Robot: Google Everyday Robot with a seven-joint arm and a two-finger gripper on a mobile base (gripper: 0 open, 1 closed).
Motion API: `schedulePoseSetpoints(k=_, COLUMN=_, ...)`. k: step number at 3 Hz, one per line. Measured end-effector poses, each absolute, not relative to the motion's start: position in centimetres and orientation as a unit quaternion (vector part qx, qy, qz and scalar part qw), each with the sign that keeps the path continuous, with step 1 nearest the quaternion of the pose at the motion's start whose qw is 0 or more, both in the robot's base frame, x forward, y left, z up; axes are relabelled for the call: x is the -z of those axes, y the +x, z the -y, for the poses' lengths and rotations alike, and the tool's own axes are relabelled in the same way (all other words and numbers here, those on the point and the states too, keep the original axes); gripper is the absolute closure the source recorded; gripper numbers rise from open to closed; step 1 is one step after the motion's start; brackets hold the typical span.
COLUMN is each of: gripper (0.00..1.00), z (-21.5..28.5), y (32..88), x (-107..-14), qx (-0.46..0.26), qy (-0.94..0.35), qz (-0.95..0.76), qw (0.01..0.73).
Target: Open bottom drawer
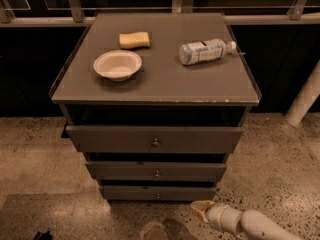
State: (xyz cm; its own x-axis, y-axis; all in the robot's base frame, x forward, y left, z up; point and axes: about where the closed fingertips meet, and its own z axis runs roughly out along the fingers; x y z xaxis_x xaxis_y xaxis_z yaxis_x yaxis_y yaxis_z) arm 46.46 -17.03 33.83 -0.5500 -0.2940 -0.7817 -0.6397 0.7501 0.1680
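The gripper (201, 209), low right, shows right at the lower edge of the bottom drawer (131, 192)
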Motion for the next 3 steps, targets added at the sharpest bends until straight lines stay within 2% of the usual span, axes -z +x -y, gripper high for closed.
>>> schedulePoseSetpoints(k=1, gripper=1.00, z=16.3, y=48.3, x=-29.6, qx=-0.214, qy=-0.240, qz=-0.860, qw=0.396)
schedulePoseSetpoints(k=3, gripper=1.00, z=16.6, y=49.3, x=-28.6, qx=-0.210, qy=-0.222, qz=-0.861, qw=0.407)
